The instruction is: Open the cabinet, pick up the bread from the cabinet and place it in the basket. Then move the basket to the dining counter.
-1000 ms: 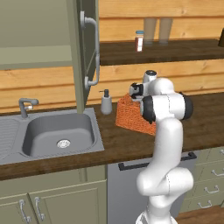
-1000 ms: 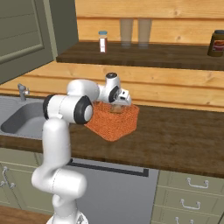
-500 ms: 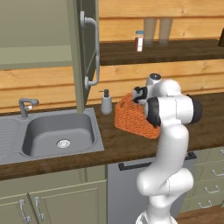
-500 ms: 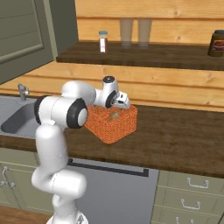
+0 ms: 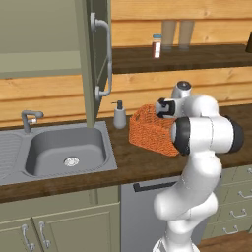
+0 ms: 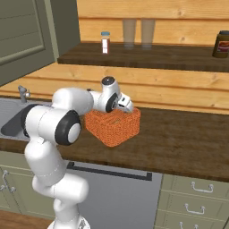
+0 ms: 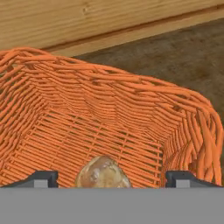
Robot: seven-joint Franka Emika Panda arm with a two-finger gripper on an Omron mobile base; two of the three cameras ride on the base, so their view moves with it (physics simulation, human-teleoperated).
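— Where's the basket point(image 5: 150, 130) sitting?

— On the dark wood counter point(image 6: 188, 138), right of the grey sink point(image 5: 64, 150), near the soap dispenser point(image 5: 119, 115). It's orange, woven, with flared sides, and it looks level in the left base view.

— And the bread?

— The bread point(image 7: 103, 173) lies on the basket's floor, a pale brown lump seen from the hand's own camera, between the two fingers point(image 7: 43, 178).

— Are the fingers holding it?

— No. They stand wide apart, one on each side of the loaf, with clear mesh showing between each tip and the bread. The gripper point(image 6: 125, 103) hangs over the basket's opening, aimed down into it.

— The cabinet?

— The cabinet point(image 5: 93, 59) door stands open, swung out over the sink's right edge, its long silver bar handle point(image 5: 106, 54) facing the arm.

— Anything else up there?

— On the wooden shelf point(image 6: 147, 56) above the counter sit a small shaker point(image 6: 105, 42), two tall glasses point(image 6: 136, 32) and a dark jar point(image 6: 221, 44) far to the right.
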